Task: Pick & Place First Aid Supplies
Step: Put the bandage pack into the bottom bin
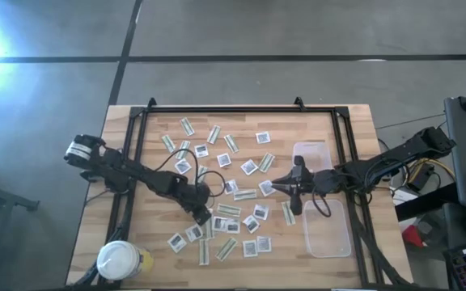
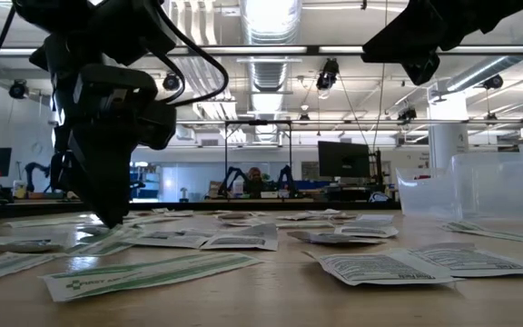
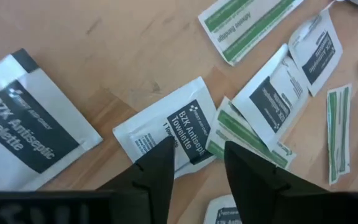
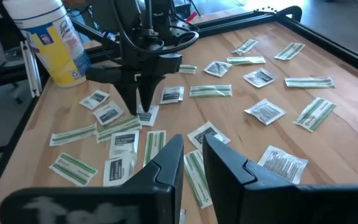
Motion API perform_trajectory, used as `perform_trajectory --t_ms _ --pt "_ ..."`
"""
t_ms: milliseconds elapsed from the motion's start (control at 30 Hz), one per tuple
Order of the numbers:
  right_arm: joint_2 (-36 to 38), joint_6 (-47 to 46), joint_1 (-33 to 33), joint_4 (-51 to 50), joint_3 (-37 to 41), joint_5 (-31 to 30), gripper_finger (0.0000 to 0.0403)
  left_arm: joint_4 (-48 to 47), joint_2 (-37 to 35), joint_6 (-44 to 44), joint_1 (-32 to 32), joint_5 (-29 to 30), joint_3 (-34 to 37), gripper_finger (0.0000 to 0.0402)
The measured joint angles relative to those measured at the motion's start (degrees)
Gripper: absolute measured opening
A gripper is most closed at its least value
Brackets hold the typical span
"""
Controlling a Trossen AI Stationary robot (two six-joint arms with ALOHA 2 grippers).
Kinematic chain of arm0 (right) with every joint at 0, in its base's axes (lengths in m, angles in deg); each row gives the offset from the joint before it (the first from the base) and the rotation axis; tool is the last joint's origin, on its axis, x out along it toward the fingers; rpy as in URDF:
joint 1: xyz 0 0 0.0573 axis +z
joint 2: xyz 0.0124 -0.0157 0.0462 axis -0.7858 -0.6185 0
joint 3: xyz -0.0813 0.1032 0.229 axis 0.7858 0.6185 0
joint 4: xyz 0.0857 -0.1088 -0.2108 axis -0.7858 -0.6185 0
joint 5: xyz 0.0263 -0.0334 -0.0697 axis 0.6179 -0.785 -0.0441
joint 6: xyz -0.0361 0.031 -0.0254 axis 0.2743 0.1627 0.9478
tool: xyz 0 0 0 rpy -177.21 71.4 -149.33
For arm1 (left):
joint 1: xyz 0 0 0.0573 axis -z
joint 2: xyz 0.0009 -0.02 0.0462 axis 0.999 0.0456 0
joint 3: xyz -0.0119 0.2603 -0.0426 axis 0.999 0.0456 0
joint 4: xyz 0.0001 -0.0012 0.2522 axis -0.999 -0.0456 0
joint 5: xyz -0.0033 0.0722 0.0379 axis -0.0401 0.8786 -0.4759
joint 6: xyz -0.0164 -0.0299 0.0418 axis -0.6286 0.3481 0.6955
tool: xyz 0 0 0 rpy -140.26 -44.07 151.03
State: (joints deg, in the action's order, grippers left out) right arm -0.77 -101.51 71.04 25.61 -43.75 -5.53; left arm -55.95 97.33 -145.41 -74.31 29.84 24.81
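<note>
Dozens of flat white square packets with dark print (image 1: 249, 167) and narrow green-and-white strips (image 1: 227, 209) lie scattered over the pale wooden table (image 1: 346, 129) in the high view. The left gripper (image 1: 203, 217) hangs low among the packets in the table's near-middle, while the right gripper (image 1: 276, 185) waits above the right-centre, just beside two clear plastic tubs (image 1: 328, 229). A white-lidded round canister (image 1: 118, 260) stands at the near-left corner.

In the low view, the left gripper (image 2: 107, 214) reaches down almost to the tabletop, green strips (image 2: 152, 272) flat in the foreground; the tubs (image 2: 479, 186) rise at right.

The left wrist view shows the left gripper (image 3: 197, 165) with fingers parted and empty, straddling the edge of a packet (image 3: 169, 124) reading "BZK Antiseptic Towelette". It lies directly under the fingertips, its long side slanted across the gap, so this arm is clearly nearer. A strip (image 3: 241, 22) beyond reads "Adhesive Bandage".

In the right wrist view, the right gripper (image 4: 191, 149) has its fingers narrowly parted, holding nothing, well above the scatter; the canister's (image 4: 48, 37) label is blue and yellow.
</note>
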Motion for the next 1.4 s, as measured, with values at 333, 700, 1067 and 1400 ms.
perform_trajectory --t_ms 333,700,1067,1400 --pt "0.0 0.0 0.0 -0.1 0.0 0.0 0.0056 0.0 -0.2 3.3 0.0 -4.8 -1.9 0.0151" --pt "0.0 0.0 0.0 -0.1 0.0 0.0 0.0056 0.0 -0.2 3.4 -0.2 -1.5 -1.9 0.0151" --pt "0.0 0.0 0.0 0.0 0.0 0.0 0.0056 1.5 2.3 3.2 -0.2 -1.6 -1.6 0.0151" --pt "0.0 0.0 0.0 -0.1 0.2 0.0 0.0057 2.6 3.0 2.0 -0.1 -4.2 -1.6 0.0151"
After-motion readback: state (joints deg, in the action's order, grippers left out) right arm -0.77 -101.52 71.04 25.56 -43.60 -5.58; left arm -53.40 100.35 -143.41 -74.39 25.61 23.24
